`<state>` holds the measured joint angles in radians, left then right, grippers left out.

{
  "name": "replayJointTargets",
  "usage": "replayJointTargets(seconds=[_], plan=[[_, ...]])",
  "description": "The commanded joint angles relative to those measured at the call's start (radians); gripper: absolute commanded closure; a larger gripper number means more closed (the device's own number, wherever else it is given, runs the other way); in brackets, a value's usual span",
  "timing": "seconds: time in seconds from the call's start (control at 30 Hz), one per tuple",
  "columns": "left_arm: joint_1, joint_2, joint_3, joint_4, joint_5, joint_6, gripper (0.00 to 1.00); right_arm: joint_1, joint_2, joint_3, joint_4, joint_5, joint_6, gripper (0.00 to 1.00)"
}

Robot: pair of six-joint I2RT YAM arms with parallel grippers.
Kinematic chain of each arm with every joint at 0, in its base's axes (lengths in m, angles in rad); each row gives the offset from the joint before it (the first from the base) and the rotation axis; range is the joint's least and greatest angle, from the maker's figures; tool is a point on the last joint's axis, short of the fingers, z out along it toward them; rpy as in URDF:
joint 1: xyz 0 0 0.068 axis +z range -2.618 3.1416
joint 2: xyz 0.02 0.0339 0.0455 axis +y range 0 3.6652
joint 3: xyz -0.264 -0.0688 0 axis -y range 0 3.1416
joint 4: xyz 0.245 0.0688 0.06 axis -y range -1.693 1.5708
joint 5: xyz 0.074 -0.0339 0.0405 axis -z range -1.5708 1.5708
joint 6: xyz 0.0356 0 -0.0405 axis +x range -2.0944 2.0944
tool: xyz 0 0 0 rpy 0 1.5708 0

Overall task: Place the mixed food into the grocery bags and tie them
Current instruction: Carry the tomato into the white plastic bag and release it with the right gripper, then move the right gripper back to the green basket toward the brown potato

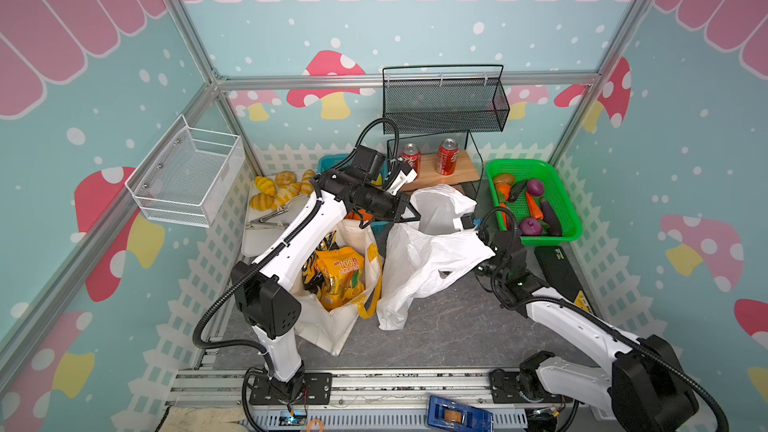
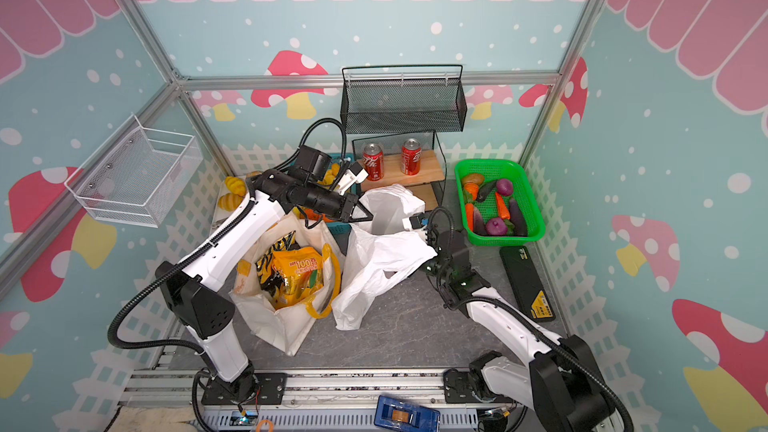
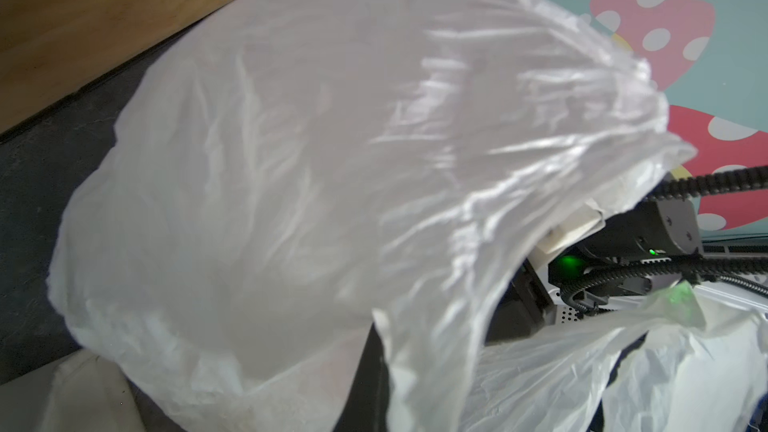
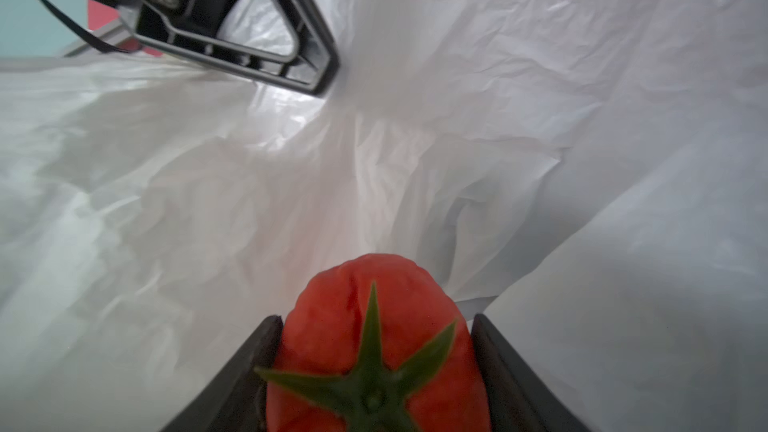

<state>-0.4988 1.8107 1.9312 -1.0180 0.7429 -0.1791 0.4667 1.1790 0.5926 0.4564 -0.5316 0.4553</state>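
Tabletop [image 1: 436,338] with green basket [image 1: 519,164]; left hand [image 1: 411,214] pinching white bag [image 1: 419,259], right hand [image 4: 376,317] clamping tomato [image 4: 374,347].

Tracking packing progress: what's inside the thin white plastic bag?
The right gripper, holding a red toy tomato, sits inside the thin white plastic bag; otherwise only bare plastic shows. Folds hide its bottom.

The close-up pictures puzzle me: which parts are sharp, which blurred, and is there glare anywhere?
Left wrist view: the white plastic bag is soft and smeared, with pale sheen on its creases; a green light glows past its edge. Right wrist view: the bag's creases are blurred, the tomato at the lens slightly soft. Both top views: sharp, evenly lit, no strong glare.
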Motion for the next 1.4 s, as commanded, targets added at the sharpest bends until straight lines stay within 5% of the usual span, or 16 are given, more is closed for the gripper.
replayJointTargets(seconds=[0.0,0.33,0.57,0.97,1.07,1.37], plan=[[-0.004,-0.014,-0.009,0.027,0.045,-0.003,1.00,0.033,0.058,-0.027,0.072,0.167,-0.077,0.51],[-0.004,-0.013,-0.019,0.037,0.040,-0.011,1.00,0.063,0.147,0.020,0.068,0.128,-0.053,0.26],[0.005,-0.022,-0.024,0.036,0.029,-0.008,1.00,0.063,0.012,0.029,-0.045,0.156,-0.077,0.09],[0.046,-0.019,-0.034,0.036,-0.006,0.002,1.00,0.039,-0.243,0.117,-0.540,0.279,-0.242,0.09],[0.059,-0.019,-0.037,0.036,-0.024,0.002,1.00,-0.017,-0.276,0.138,-0.614,0.387,-0.208,0.09],[0.068,-0.017,-0.040,0.037,-0.031,-0.004,1.00,-0.390,-0.218,0.182,-0.542,0.372,-0.084,0.10]])
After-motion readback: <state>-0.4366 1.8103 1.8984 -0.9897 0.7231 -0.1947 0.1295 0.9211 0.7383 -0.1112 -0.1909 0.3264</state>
